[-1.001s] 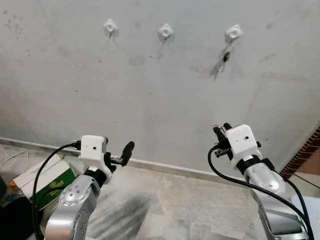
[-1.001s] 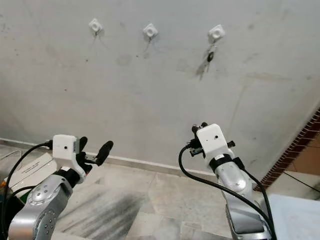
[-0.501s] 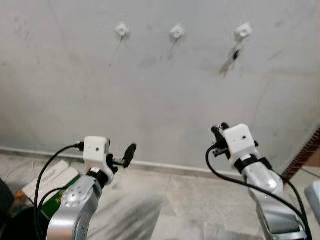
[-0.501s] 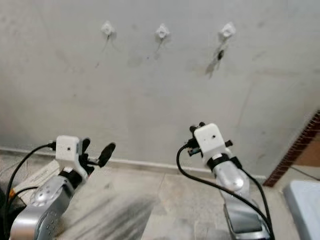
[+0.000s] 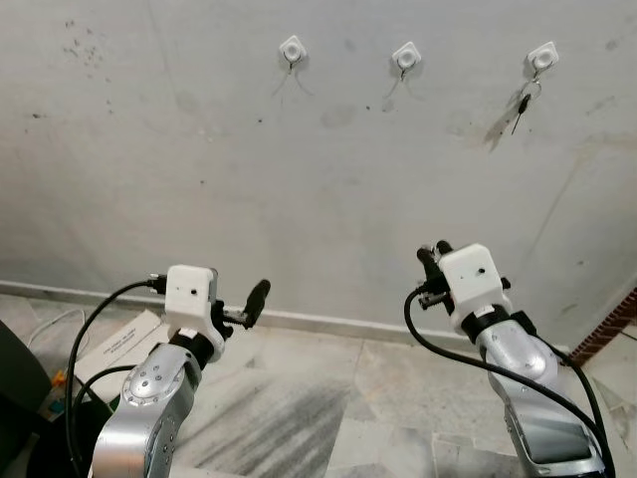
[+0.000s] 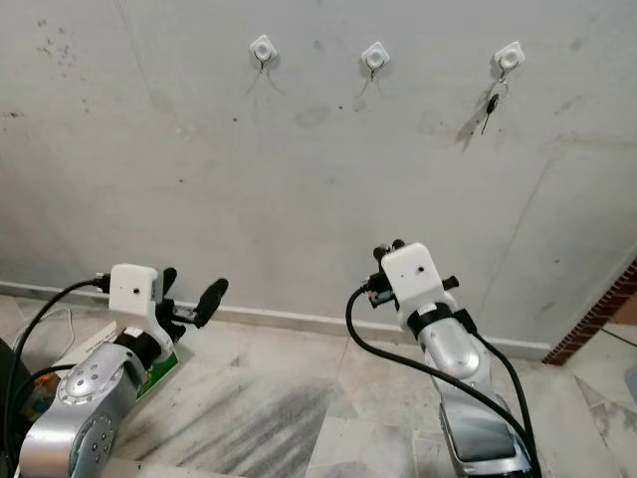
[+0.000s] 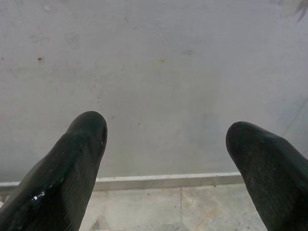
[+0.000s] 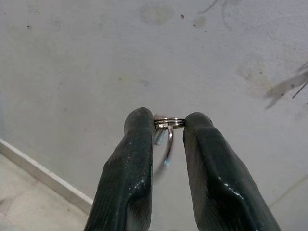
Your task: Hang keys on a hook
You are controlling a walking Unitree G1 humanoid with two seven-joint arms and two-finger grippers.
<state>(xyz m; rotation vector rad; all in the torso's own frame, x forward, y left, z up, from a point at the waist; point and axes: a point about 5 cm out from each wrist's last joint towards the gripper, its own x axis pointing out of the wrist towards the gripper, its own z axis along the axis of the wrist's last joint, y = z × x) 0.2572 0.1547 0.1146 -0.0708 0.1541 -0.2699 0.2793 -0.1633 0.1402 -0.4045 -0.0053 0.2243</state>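
Three white hooks sit high on the grey wall: a left hook (image 5: pixel 291 48), a middle hook (image 5: pixel 405 55) and a right hook (image 5: pixel 542 57). A dark key (image 5: pixel 522 100) hangs from the right hook. My right gripper (image 5: pixel 431 251) is raised low before the wall, well below the hooks. In the right wrist view it (image 8: pixel 169 123) is shut on a metal key ring (image 8: pixel 169 122), with a key dangling between the fingers (image 8: pixel 130 163). My left gripper (image 5: pixel 239 304) is held up at the left, open and empty; the left wrist view shows its fingertips (image 7: pixel 82 139) wide apart.
A white skirting (image 5: pixel 328 324) runs along the foot of the wall above a marble floor. A green and white box (image 5: pixel 119 344) and a dark object (image 5: pixel 15 368) lie at the lower left. A brick edge (image 5: pixel 609 334) stands at the far right.
The whole view has shifted, so the hooks now sit further right: the camera moved. Both arms keep much the same pose, and the right gripper still holds the key ring.
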